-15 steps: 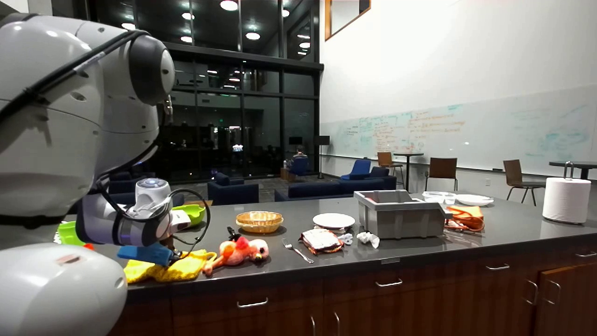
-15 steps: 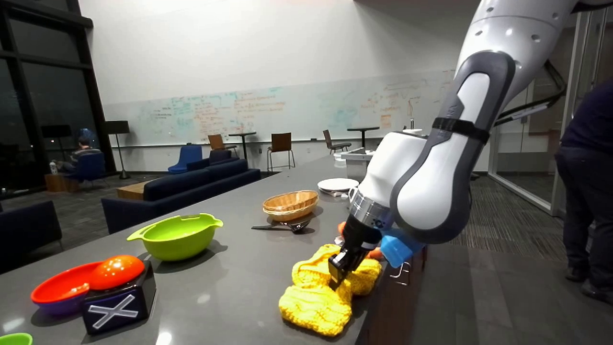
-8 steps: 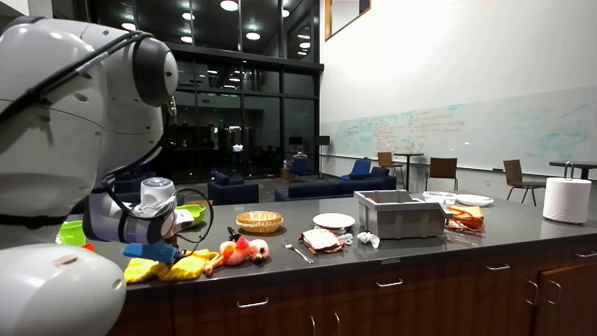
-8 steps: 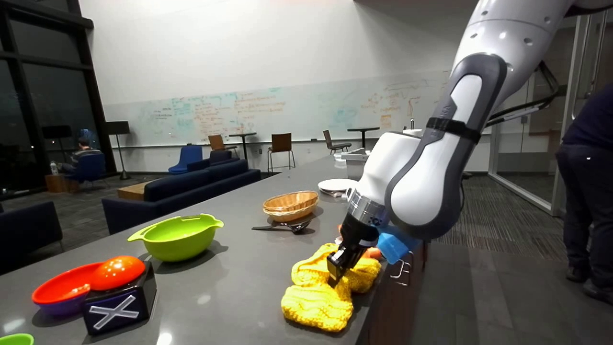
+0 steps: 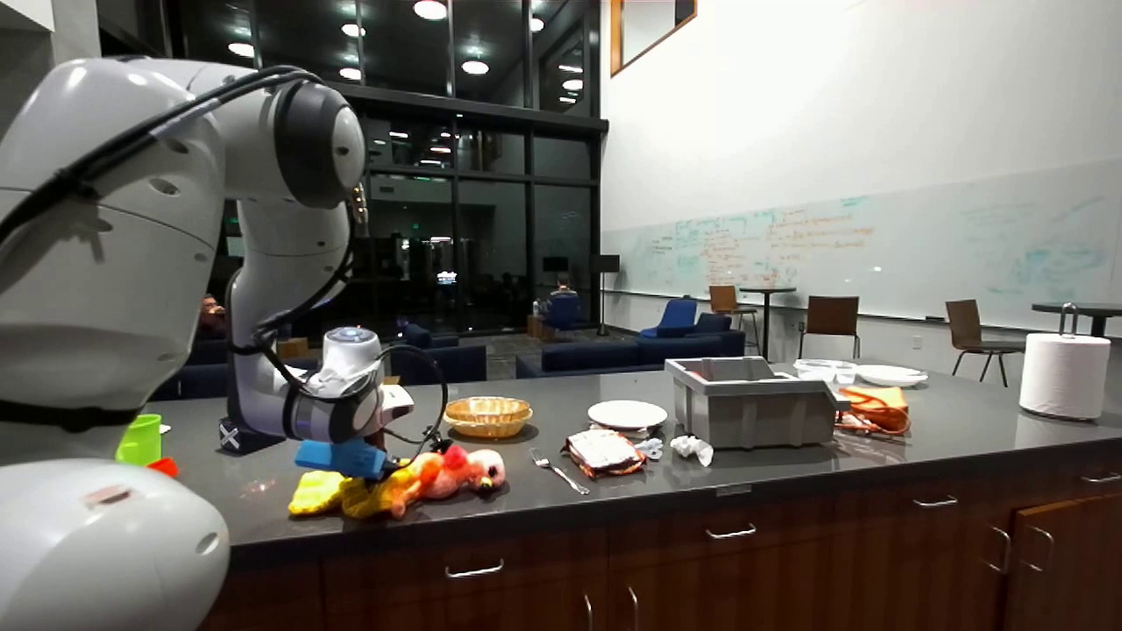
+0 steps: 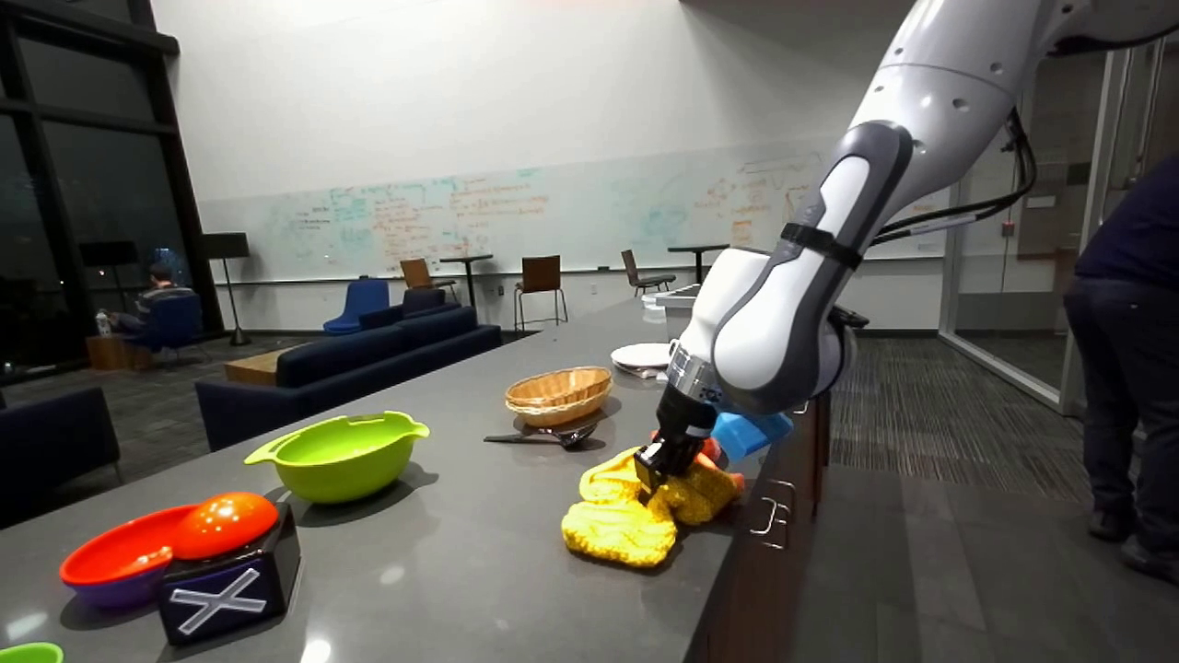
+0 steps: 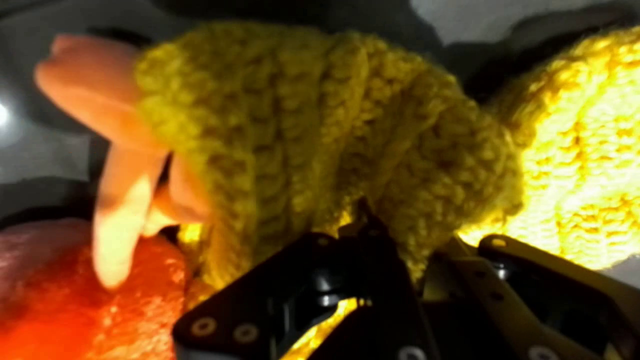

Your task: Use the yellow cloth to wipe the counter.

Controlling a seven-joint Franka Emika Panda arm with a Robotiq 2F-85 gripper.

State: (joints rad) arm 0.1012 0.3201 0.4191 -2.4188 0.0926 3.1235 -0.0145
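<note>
The yellow cloth (image 5: pixel 372 498) lies bunched on the dark grey counter (image 5: pixel 947 425) near its front edge; it also shows in an exterior view (image 6: pixel 619 534). My gripper (image 6: pixel 650 481) points down into the middle of the cloth, with a fold pinched between its fingers. In the wrist view, the fingers (image 7: pixel 407 240) stand a little apart with knitted fabric (image 7: pixel 280 125) between and in front of them. The fingertips are partly hidden in the folds. One end of the cloth lies against the pink-orange plush toy (image 5: pixel 469 471) and covers part of it.
A wicker basket (image 6: pixel 557 396), a black spoon (image 6: pixel 543 436), a lime-green bowl (image 6: pixel 345 460) and a black box (image 6: pixel 230 589) with an orange dome stand around. A fork (image 5: pixel 558 471), a packet (image 5: pixel 605 451), a white plate (image 5: pixel 627 414) and a grey bin (image 5: pixel 754 416) lie beyond the toy.
My gripper has dragged the cloth along the counter toward the plush toy. The cloth now presses against and overlaps the toy. The arm has moved the same way.
</note>
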